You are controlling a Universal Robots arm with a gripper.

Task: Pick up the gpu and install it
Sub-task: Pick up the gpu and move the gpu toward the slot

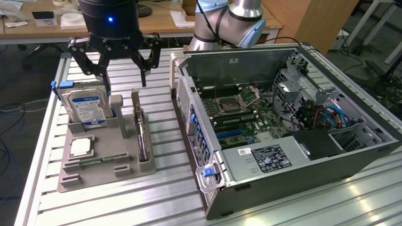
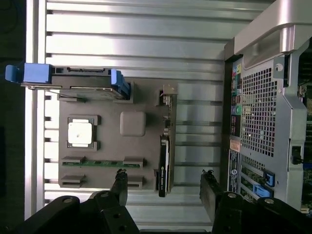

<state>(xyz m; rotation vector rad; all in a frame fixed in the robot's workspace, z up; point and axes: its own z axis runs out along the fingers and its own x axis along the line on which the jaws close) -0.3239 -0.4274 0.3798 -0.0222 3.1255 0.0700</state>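
Standing on edge in a slot of the grey holder [image 1: 107, 141], the gpu [image 1: 140, 134] sits beside the drive [image 1: 88, 108] and chip [image 1: 82, 147], on the side nearer the open case [image 1: 283, 186]. The gripper [image 1: 124, 75] hangs above it, fingers [image 2: 120, 187] spread wide and grasping nothing. They seem to straddle the card's line, though their height is hard to judge.

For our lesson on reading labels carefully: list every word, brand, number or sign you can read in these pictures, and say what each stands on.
No text can be read with certainty.
Blue-white label on the hard drive: print too small to read.
Black label on the power supply: symbols and print blurred.
White sticker beside that label: blurred.
Green mark on the gpu edge: unreadable.
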